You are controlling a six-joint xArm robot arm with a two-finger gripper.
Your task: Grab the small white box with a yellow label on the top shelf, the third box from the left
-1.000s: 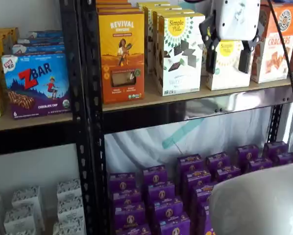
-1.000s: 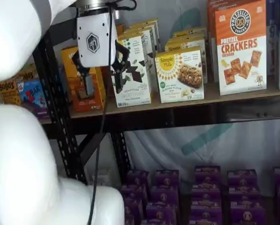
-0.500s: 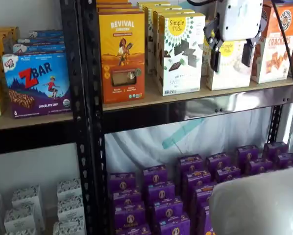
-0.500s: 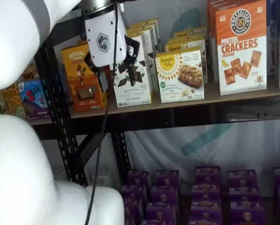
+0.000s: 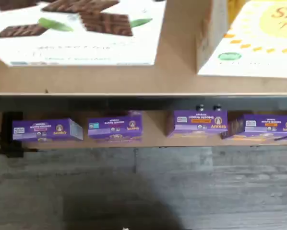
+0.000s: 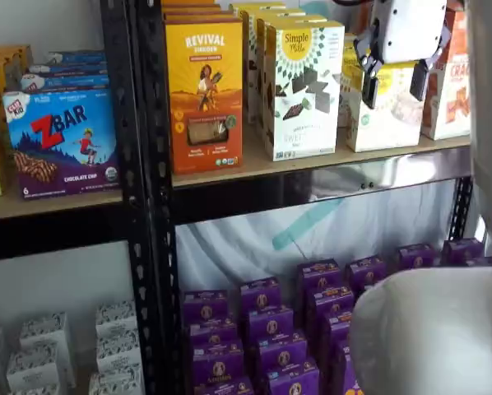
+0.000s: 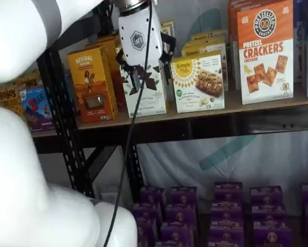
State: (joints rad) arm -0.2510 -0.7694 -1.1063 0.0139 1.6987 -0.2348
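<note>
The small white box (image 6: 387, 115) with a yellow round logo stands on the top shelf (image 6: 378, 171), right of a taller white box with chocolate pieces (image 6: 302, 90). It shows in both shelf views (image 7: 198, 82). My gripper (image 6: 393, 84) is open and empty, hanging in front of the shelf. In a shelf view its fingers frame the small box's upper part. In a shelf view the gripper (image 7: 150, 72) overlaps the taller box (image 7: 146, 98), left of the small box. The wrist view shows the small box's yellow-printed face (image 5: 254, 38) and the shelf board (image 5: 177, 79).
An orange Revival box (image 6: 203, 86) stands left of the taller box, and cracker boxes (image 7: 264, 51) stand to the right. Purple boxes (image 6: 271, 329) fill the lower level. A black upright (image 6: 147, 206) divides the shelves. My white arm (image 7: 20, 154) fills the foreground.
My gripper has moved right and slightly up along the shelf front, from before the orange and taller boxes towards the small white box. Its fingers stay open.
</note>
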